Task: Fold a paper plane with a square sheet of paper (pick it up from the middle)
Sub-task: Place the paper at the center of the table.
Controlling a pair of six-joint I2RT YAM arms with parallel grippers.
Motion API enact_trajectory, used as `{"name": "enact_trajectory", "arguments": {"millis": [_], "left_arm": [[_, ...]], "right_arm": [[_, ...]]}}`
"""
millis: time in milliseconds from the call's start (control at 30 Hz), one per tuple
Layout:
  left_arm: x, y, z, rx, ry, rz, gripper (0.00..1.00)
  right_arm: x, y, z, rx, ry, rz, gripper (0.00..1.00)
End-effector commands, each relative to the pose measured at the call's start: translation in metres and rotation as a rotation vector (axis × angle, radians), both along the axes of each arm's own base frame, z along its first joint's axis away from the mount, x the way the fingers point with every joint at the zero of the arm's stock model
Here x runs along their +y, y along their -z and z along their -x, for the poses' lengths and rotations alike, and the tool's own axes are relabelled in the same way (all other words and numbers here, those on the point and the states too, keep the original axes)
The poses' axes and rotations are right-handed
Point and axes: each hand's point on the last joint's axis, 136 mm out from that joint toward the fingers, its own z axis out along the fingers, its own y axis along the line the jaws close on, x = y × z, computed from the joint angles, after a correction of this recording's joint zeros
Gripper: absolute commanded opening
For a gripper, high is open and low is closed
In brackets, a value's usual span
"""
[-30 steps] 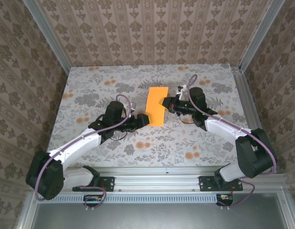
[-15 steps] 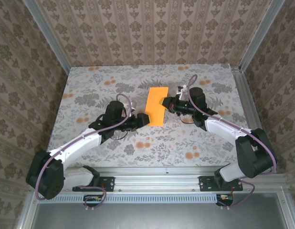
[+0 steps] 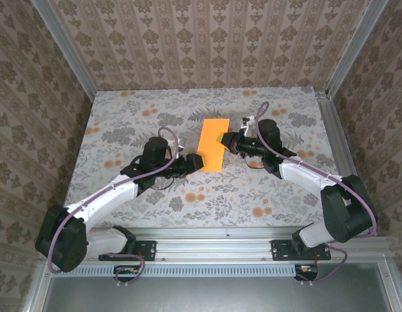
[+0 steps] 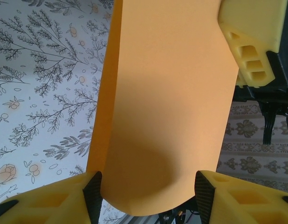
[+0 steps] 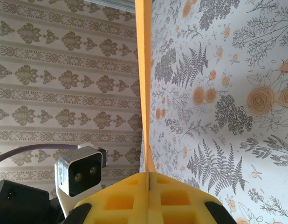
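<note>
The square sheet of paper [image 3: 214, 144] is bright orange and folded to a long oblong, held off the table mid-scene. My right gripper [image 3: 224, 139] is shut on its right edge; in the right wrist view the sheet [image 5: 145, 84] runs edge-on out of the closed yellow fingertips of the gripper [image 5: 148, 177]. My left gripper [image 3: 197, 162] is at the sheet's near end. In the left wrist view the gripper [image 4: 148, 191] stands open with the bowed paper [image 4: 165, 116] between its black pads [image 4: 93, 196]. The paper plane is out of view.
The table [image 3: 123, 123] has a grey floral cloth with small orange flower prints [image 3: 194, 197]. Patterned walls [image 3: 201, 39] close in the back and sides, and a metal rail [image 3: 214, 237] runs along the near edge. The right finger [image 4: 251, 42] shows at the left wrist view's top right.
Both arms and the paper keep their places. The left gripper's jaws have drawn in slightly around the paper's near end.
</note>
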Motion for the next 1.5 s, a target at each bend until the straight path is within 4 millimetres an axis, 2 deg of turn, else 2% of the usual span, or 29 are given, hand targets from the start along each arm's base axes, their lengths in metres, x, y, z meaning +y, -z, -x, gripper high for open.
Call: {"name": "enact_trajectory", "arguments": {"millis": [0, 500, 1467], "left_arm": [[0.000, -0.019, 0.000, -0.026, 0.009, 0.045, 0.57], [0.002, -0.040, -0.003, -0.050, 0.017, 0.119, 0.57], [-0.011, -0.053, -0.025, -0.084, 0.062, 0.159, 0.57]], "right_arm": [[0.003, -0.001, 0.002, -0.012, -0.018, -0.013, 0.01], [0.003, 0.003, 0.001, -0.004, -0.020, -0.017, 0.01], [0.016, 0.001, 0.017, -0.016, -0.101, -0.035, 0.00]]}}
